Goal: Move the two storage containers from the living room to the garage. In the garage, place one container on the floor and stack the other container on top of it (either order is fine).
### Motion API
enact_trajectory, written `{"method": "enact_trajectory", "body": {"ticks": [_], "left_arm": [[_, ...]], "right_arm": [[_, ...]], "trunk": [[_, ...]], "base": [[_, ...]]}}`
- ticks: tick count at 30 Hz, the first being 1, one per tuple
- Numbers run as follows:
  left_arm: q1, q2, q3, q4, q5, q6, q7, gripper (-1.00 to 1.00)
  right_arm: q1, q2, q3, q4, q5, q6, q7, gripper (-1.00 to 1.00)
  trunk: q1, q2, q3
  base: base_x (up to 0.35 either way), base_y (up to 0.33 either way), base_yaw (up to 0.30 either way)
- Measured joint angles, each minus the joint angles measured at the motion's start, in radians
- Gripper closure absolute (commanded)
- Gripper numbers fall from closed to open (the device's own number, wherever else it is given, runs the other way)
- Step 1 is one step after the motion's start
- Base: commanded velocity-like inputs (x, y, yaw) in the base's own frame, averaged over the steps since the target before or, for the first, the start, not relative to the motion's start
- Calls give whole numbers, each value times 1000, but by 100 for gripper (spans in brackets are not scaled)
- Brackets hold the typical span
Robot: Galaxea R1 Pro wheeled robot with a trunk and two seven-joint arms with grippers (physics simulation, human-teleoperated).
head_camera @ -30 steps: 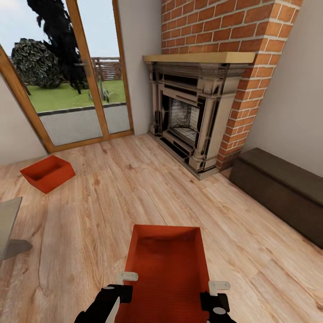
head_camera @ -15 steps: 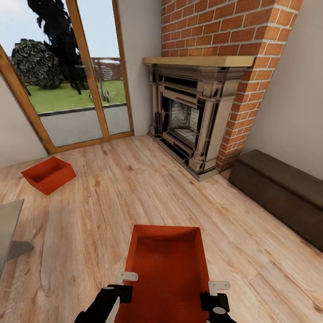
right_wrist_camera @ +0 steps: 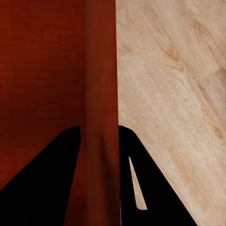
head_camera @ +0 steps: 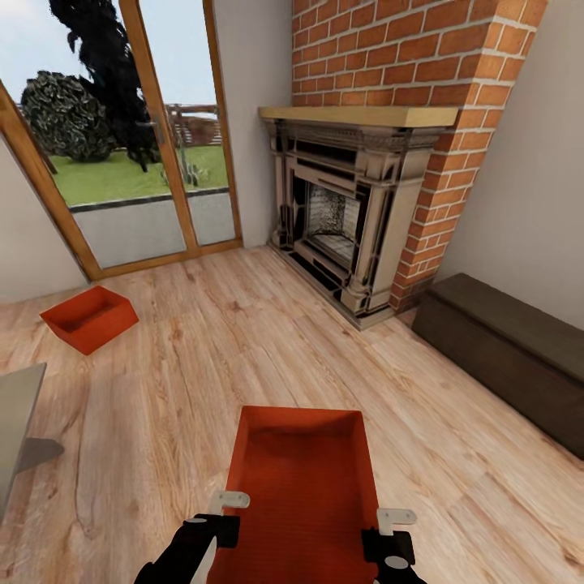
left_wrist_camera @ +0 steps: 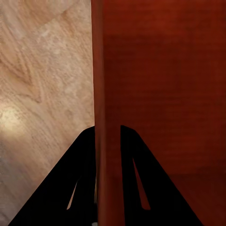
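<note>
both grippers [head_camera: 231, 511] [head_camera: 389, 527] clamp the near container's [head_camera: 300, 478] side walls.

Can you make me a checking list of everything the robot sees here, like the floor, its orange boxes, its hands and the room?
Surface: light wood-plank floor.
Job's things: held container gripped by both side walls; second container on the floor near the glass doors.
Clutter: grey furniture edge.
Grippers: left tool shut on the held container's wall; right tool shut on the opposite wall.
Cables: nothing seen.
Surroundings: brick fireplace, dark bench, beige walls.
</note>
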Motion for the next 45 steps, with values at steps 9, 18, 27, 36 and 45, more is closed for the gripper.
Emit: {"method": "enact_trajectory", "body": {"ticks": [9, 18, 27, 36, 45], "left_arm": [[0, 0, 0, -3, 0, 0, 0, 100], [0, 0, -1, -5, 1, 0, 0, 100], [0, 1, -1, 2, 3, -2, 0, 100], [0, 1, 0, 3, 3, -2, 0, 100], [0, 1, 0, 3, 4, -2, 0, 100]], "right_arm": [[0, -1, 1, -3, -1, 0, -1, 100], [0, -1, 1, -5, 0, 0, -2, 100], [0, -2, 7, -3, -2, 1, -1, 100], [0, -1, 5, -2, -1, 1, -2, 100], [0, -1, 7, -3, -2, 2, -3, 100]], "trunk": [[-35, 63, 28], [-65, 119, 53], [-65, 119, 54], [-65, 119, 54], [-65, 119, 54]], "base": [[0, 0, 0], [0, 0, 0], [0, 0, 0], [0, 0, -33], [0, 0, -41]]}}
